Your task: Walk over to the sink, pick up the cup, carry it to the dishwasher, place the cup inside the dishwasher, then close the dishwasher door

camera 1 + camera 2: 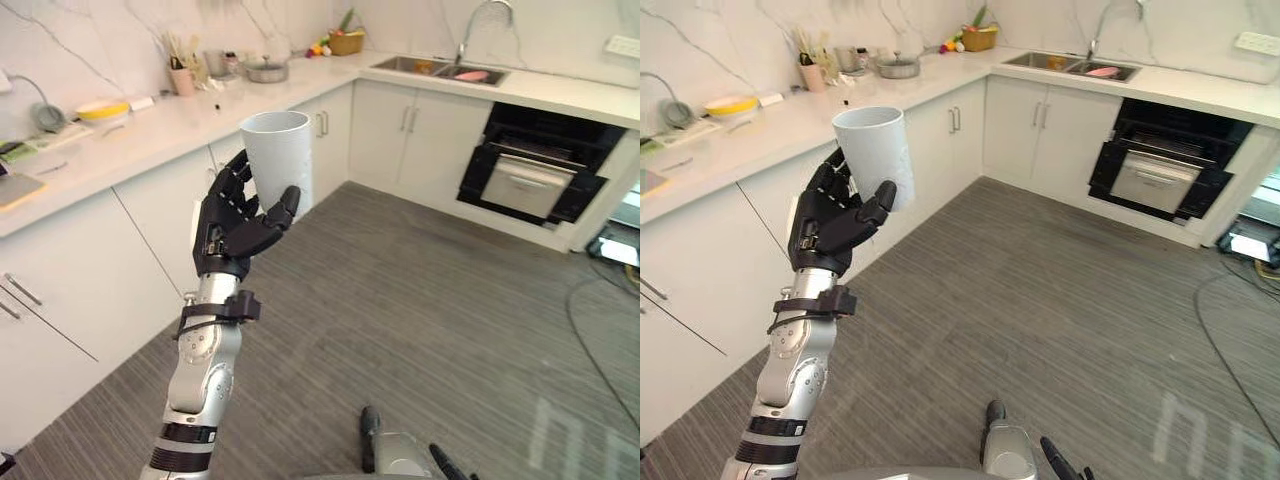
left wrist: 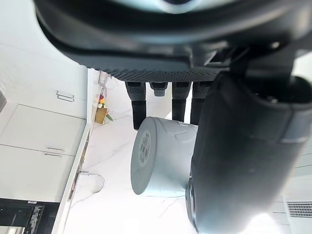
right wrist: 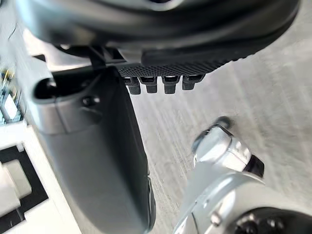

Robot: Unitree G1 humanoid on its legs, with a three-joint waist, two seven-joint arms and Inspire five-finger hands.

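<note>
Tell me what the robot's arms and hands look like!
The left arm is shiny silver-grey, built of rounded sections with black rings and a black band near the wrist. The left hand is black all over, with slim fingers and a thicker thumb. The right hand is dark too, with a dotted, grippy-looking strip along its palm.

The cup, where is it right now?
The white cup is in the air, gripped by the robot's left hand on the left of the eye views, beside the white cabinets and far from the sink at the back.
</note>
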